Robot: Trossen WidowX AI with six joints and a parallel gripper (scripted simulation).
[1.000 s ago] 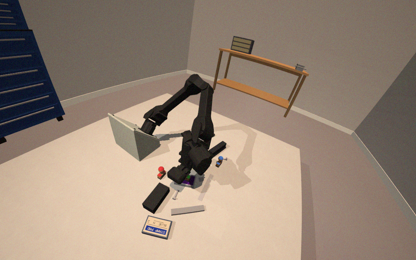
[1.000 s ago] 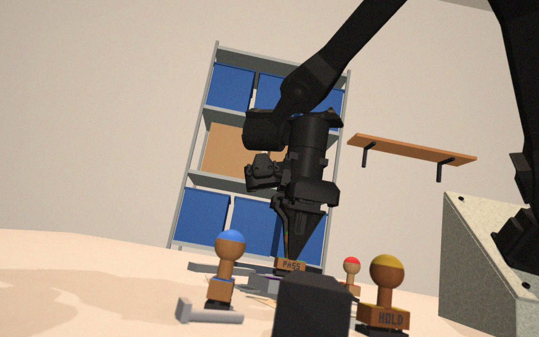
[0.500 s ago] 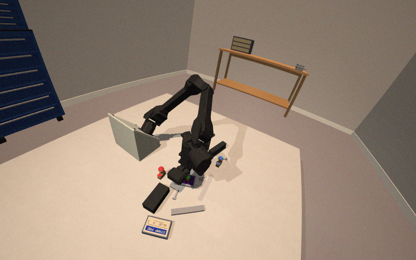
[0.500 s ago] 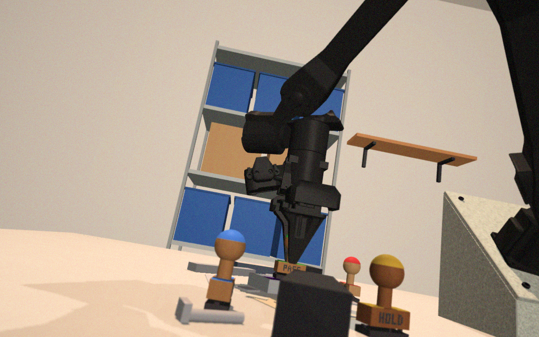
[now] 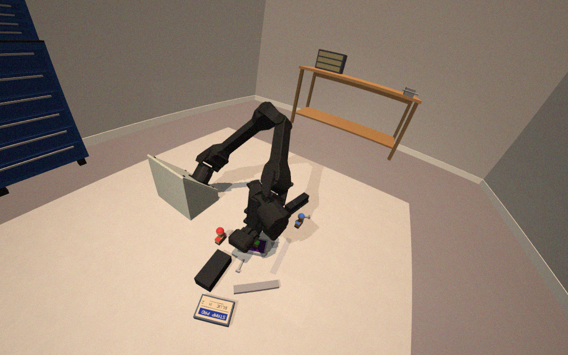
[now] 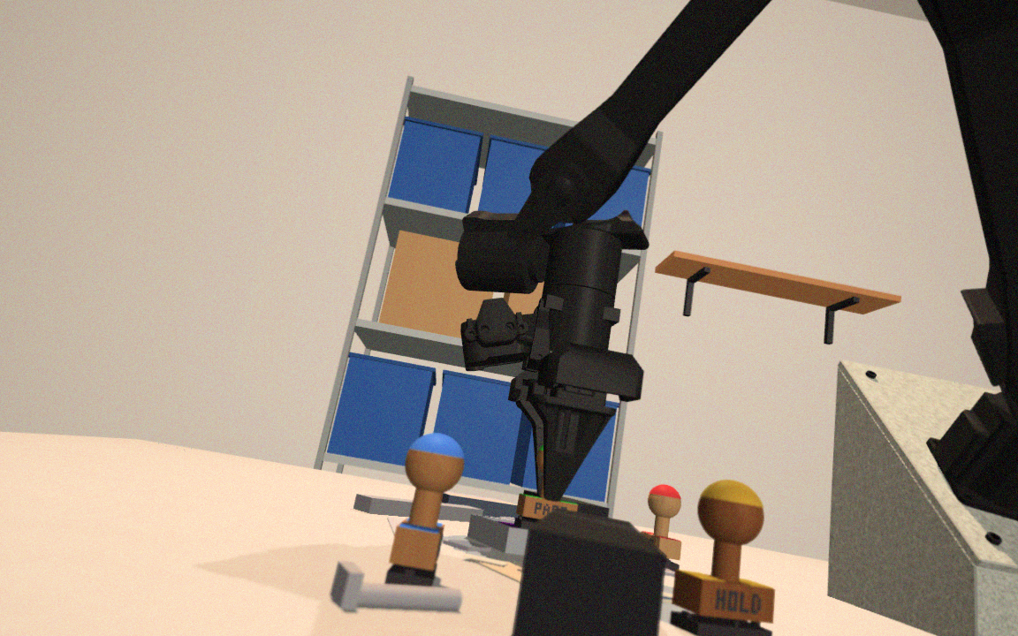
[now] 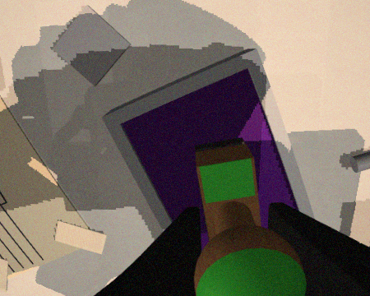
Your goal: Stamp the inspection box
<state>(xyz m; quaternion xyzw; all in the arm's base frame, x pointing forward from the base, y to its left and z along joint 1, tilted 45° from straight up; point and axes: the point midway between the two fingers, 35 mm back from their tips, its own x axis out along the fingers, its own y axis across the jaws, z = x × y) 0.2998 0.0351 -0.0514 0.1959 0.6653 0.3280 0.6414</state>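
Observation:
My gripper (image 5: 250, 239) (image 6: 550, 473) (image 7: 233, 217) is shut on the neck of the PASS stamp (image 6: 546, 507) (image 7: 228, 181), a wooden stamp with a green knob (image 7: 251, 291). The stamp stands upright with its base down on the purple ink pad (image 5: 258, 250) (image 7: 177, 140), which sits in a grey tray (image 6: 495, 534). The inspection card (image 7: 12, 192), pale with thin black lines, lies just left of the pad in the wrist view and is partly in shadow. The arm hides it in the top view, and only a sliver of it shows in the exterior view.
A blue-topped stamp (image 5: 300, 219) (image 6: 427, 506), a red-topped stamp (image 5: 220, 235) (image 6: 663, 514) and a yellow HOLD stamp (image 6: 726, 553) stand around the pad. A black box (image 5: 212, 269) (image 6: 588, 577), grey bars (image 5: 256, 286) (image 5: 280, 256), a stamp-pad packet (image 5: 214, 309) and the grey arm pedestal (image 5: 180, 187) are nearby.

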